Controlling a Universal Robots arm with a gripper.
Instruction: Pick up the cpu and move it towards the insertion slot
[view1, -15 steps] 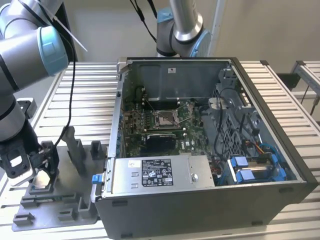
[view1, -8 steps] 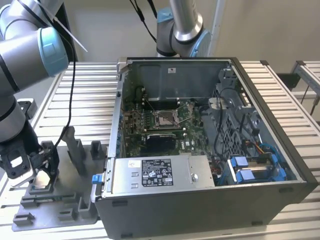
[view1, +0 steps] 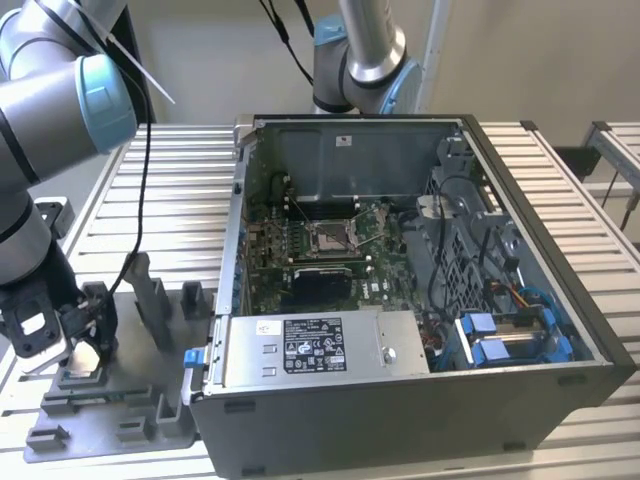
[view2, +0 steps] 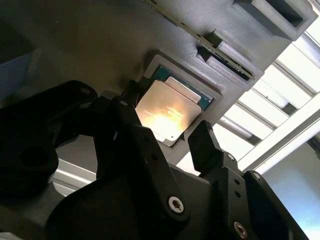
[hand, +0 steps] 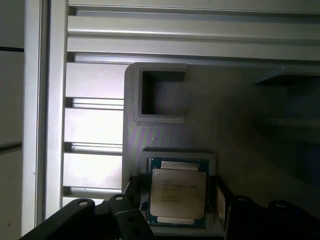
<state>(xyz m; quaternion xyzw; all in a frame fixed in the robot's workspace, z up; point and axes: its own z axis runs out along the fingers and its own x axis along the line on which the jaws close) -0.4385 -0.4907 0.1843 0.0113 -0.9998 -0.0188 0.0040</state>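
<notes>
pick step, not gripped yet. hovering black two-finger gripper (view2: 166, 120) spread wide astride thin silvery square cpu (hand: 178, 194), seated flat in recess at grey plastic tray (view1: 150, 415) edge. well apart from metal-framed insertion slot (view1: 328, 237) on green board (view1: 385, 285). likely calls for even pinch, level lift.

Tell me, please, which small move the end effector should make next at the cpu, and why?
Probably close the end effector on the cpu. In both wrist views its fingers stand open on two opposite sides of the cpu, which lies flat in its recess of the grey tray.
</notes>
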